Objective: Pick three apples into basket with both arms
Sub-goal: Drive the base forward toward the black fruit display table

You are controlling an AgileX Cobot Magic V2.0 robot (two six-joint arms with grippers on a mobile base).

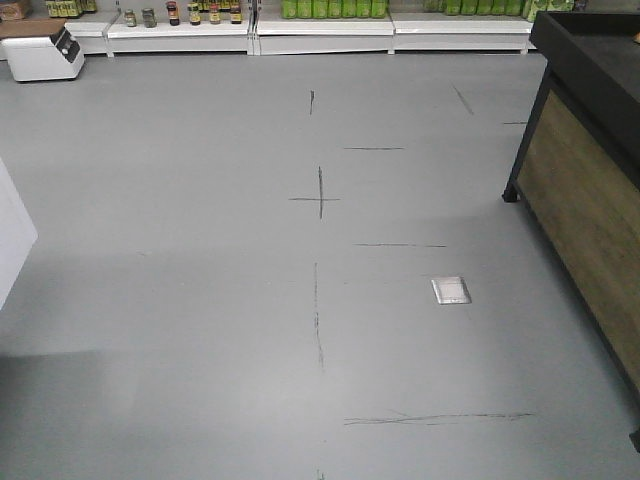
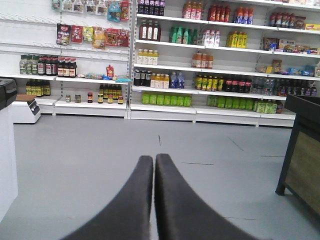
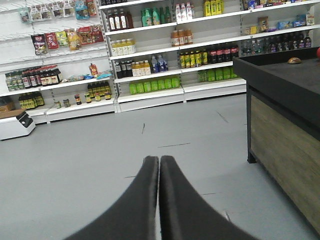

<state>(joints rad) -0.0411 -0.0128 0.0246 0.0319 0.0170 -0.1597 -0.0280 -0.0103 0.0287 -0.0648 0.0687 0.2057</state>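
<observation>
No apples and no basket show in any view. My left gripper (image 2: 154,159) is shut, its two black fingers pressed together with nothing between them, pointing out over the bare grey floor (image 2: 100,150). My right gripper (image 3: 159,160) is shut in the same way and holds nothing, also over the floor, with the counter to its right. Neither arm appears in the front view. On the counter top a small brownish object (image 3: 294,60) and a red sliver at the frame edge (image 3: 318,53) are too small to identify.
A black-topped counter with wooden sides (image 1: 585,170) stands at the right (image 3: 285,115). Store shelves full of bottles (image 2: 200,65) line the far wall. A white machine (image 1: 42,52) sits far left, a white panel (image 1: 12,235) at the left edge, a floor plate (image 1: 451,290) mid-floor.
</observation>
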